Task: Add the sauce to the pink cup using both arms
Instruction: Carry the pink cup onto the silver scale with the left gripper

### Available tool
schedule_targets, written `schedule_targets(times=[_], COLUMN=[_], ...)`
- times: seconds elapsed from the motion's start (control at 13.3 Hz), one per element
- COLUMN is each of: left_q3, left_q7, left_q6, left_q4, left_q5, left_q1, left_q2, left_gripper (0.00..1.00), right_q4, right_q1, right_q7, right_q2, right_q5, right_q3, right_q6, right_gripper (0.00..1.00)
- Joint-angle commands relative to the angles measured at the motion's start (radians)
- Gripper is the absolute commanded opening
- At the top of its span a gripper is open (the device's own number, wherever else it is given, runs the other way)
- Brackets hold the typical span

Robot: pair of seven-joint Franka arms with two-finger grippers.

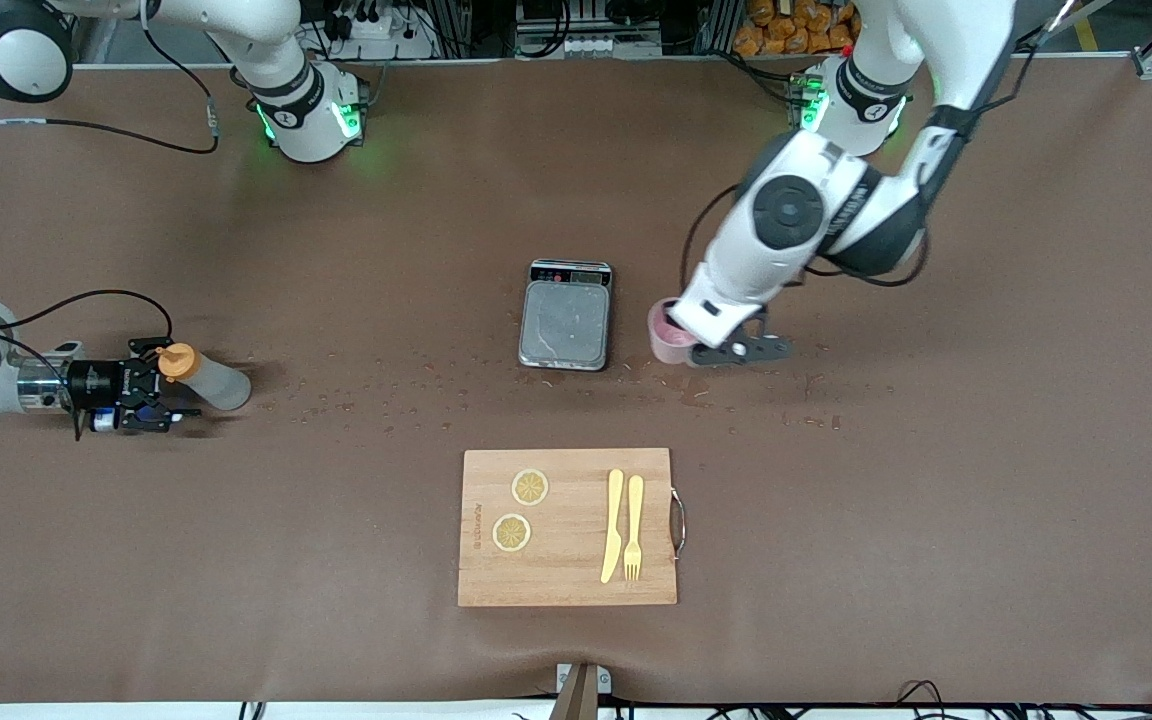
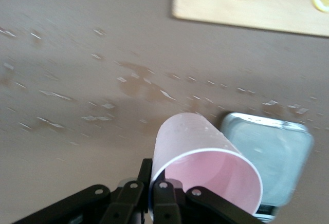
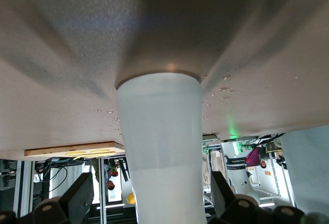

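The pink cup [image 1: 666, 335] is beside the grey scale plate [image 1: 566, 322], toward the left arm's end of the table. My left gripper [image 1: 698, 346] is shut on the cup's rim, one finger inside and one outside. In the left wrist view the cup [image 2: 205, 157] leans from my gripper [image 2: 153, 183] toward the scale [image 2: 272, 157]. The sauce bottle [image 1: 211, 383] with its orange cap [image 1: 179, 361] stands upright near the right arm's end. My right gripper [image 1: 176, 385] is open around it. In the right wrist view its fingers [image 3: 77, 196] stand clear of the bottle [image 3: 162, 147] on both sides.
A wooden cutting board [image 1: 566, 575] lies nearer the front camera than the scale. It carries two lemon slices [image 1: 530, 487], a yellow knife [image 1: 613, 525] and a yellow fork [image 1: 633, 528]. Wet spots [image 1: 386, 385] are scattered over the brown table between the bottle and the cup.
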Motion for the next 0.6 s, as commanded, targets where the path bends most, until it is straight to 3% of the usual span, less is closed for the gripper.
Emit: schedule_targets(times=[0.0, 0.23, 0.38, 0.53], left_q3=[0.002, 0.004, 0.007, 0.007], left_q7=[-0.124, -0.19, -0.235, -0.25], left_q6=[-0.023, -0.018, -0.012, -0.006], left_q4=[0.127, 0.182, 0.221, 0.248], left_q5=[0.014, 0.019, 0.02, 0.019], left_q1=[-0.079, -0.142, -0.184, -0.195], left_q2=[0.099, 0.161, 0.199, 0.231], left_gripper=[0.0, 0.0, 0.0, 0.0], right_q4=[0.014, 0.008, 0.003, 0.003], right_q1=[0.009, 0.015, 0.015, 0.015], right_q7=[-0.008, -0.03, -0.052, -0.052], right_q2=[0.02, 0.022, 0.022, 0.022], right_q5=[0.023, 0.023, 0.023, 0.023], right_q3=[0.0, 0.0, 0.0, 0.0], right_q6=[-0.002, -0.002, -0.002, -0.002], right_gripper=[1.0, 0.98, 0.74, 0.56])
